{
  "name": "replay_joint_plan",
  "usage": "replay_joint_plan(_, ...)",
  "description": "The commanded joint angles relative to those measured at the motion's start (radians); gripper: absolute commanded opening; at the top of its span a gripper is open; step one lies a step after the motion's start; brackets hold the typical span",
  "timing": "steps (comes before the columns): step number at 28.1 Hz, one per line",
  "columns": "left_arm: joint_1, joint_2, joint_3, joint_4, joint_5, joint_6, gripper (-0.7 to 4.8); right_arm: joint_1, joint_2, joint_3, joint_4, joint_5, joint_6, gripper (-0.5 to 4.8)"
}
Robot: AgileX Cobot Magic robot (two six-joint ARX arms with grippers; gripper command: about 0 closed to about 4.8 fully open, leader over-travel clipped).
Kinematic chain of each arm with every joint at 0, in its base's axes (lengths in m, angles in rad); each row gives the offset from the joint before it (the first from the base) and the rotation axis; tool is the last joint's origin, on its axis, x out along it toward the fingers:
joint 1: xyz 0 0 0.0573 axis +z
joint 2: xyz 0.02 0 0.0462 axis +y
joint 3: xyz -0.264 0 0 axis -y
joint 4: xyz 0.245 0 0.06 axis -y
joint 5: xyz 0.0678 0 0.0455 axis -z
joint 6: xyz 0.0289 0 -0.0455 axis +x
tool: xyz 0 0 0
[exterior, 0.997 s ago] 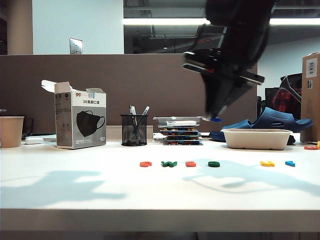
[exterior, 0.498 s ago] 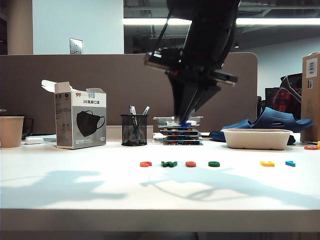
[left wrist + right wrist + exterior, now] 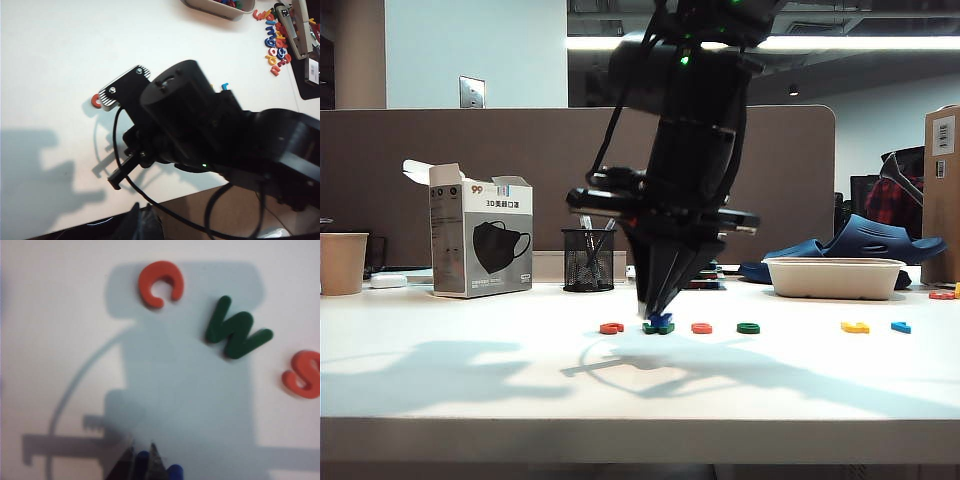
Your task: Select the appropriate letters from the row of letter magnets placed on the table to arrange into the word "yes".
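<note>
Right gripper (image 3: 660, 318) is down at the table (image 3: 470, 390), fingertips pinched tight on the dark blue Y letter (image 3: 662, 323), which we see as a blue sliver between the two dark tips in the right wrist view (image 3: 144, 460). We read the jaws as nearly closed, with only the letter's thickness between them. From the exterior view the tips sit right at the row of letter magnets (image 3: 750, 327), directly over or just in front of the dark green w (image 3: 666, 328); we cannot tell whether the Y touches the tabletop yet. Just to the left of the tips lies an orange-red c-shaped letter (image 3: 611, 327), just to the right the orange-red s (image 3: 701, 327), then the rounded green letter (image 3: 748, 327), and well off to the right the yellow letter (image 3: 855, 326) and light blue letter (image 3: 900, 326). In the right wrist view the c (image 3: 160, 283), the w (image 3: 236, 332) and the s (image 3: 303, 374) all lie ahead of the tips, apart from them, with the gripper's shadow covering the tabletop between. Left gripper: it is shut on nothing, though we cannot tell how high it is; the left wrist view shows the right arm's black body (image 3: 200, 130) over the table and a red letter (image 3: 95, 101) beside it.
</note>
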Motion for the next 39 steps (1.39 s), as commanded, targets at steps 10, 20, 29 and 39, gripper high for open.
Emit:
replay_joint_plan(10,0.001,-0.003,0.004,0.006,0.0,-0.003,-0.05,0.003,0.032,0.003,0.054,-0.007,0.027,-0.06)
replay_joint_plan(20,0.001,-0.003,0.004,0.006,0.0,-0.003,-0.05,0.015,0.053,0.003,0.064,-0.008,0.039,-0.06)
replay_joint_plan(29,0.001,-0.003,0.004,0.006,0.0,-0.003,-0.05,0.021,0.068,0.003,0.066,-0.007,0.049,-0.06)
replay_joint_plan(39,0.001,-0.002,0.004,0.006,0.0,-0.003,-0.05,0.026,0.077,0.003,0.055,-0.01,0.049,-0.04)
